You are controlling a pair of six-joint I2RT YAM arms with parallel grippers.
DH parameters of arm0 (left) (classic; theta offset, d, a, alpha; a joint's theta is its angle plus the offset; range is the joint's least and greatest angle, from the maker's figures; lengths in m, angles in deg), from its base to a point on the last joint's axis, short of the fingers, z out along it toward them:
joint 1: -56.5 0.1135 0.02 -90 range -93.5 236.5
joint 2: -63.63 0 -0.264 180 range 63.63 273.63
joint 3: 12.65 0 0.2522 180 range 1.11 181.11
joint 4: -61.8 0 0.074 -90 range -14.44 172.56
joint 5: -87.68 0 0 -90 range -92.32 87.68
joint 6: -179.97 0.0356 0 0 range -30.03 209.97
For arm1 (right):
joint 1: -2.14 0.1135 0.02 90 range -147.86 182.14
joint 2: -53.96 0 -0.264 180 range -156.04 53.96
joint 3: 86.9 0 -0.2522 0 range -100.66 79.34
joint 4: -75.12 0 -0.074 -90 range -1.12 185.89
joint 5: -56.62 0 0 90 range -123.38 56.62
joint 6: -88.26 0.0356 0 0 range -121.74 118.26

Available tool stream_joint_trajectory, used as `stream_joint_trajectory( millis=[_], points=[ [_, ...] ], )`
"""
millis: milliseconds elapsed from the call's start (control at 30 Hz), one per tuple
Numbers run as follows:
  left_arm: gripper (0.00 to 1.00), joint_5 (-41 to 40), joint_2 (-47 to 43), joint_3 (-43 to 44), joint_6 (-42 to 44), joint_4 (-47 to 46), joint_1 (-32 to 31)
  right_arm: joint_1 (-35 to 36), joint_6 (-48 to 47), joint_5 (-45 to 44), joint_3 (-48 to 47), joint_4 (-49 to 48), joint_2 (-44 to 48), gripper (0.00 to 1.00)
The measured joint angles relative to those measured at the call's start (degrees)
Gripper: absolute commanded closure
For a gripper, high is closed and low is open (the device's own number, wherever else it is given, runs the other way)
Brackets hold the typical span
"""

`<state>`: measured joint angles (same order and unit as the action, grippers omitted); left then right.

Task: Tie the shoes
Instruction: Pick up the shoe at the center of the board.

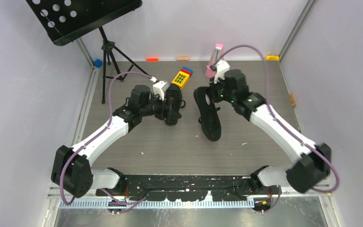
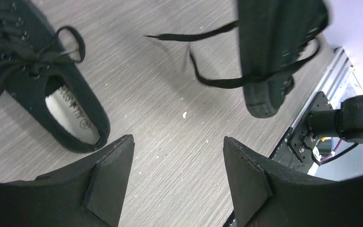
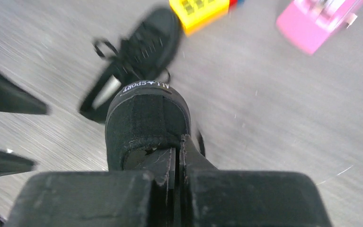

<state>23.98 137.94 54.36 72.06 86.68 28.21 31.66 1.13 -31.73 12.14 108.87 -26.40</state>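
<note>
Your right gripper (image 3: 177, 152) is clamped shut on the heel rim of the right-hand shoe (image 1: 208, 118) at the middle of the table (image 1: 170, 151). The shoe's long axis runs far to near, toe nearest. Your left gripper (image 2: 177, 156) hangs wide open and empty beside the other shoe (image 1: 173, 105). The canvas looks light and floppy, so the loose laces (image 2: 226, 81) are best taken near their ends.

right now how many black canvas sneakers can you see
2. One black canvas sneaker lies left of centre beside the open left gripper. The second sneaker is right of centre, its heel pinched in the right gripper. None seems hidden.
</note>
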Motion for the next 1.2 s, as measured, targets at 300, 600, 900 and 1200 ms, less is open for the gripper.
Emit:
stream_joint_trajectory(
  millis=[300, 600, 900, 1200],
  points=[
    [0.13, 3.0, -1.6, -0.8, 7.7, -9.6, -7.2, 0.0, 3.3, 2.9, -5.9, -0.7, 15.4, 1.00],
    [0.13, 8.4, -1.5, -0.7, 13.4, -17.9, -11.1, 0.0, 6.4, 6.0, -15.1, 7.0, 15.9, 1.00],
    [0.16, 3.1, -0.5, -2.8, 14.1, -24.9, -20.0, 0.0, 9.0, 5.0, -16.4, 8.8, 17.4, 1.00],
    [0.34, 1.9, 3.2, -5.2, 12.3, -32.2, -21.8, 0.0, 11.4, 4.2, -16.4, 8.8, 17.4, 1.00]
  ],
)
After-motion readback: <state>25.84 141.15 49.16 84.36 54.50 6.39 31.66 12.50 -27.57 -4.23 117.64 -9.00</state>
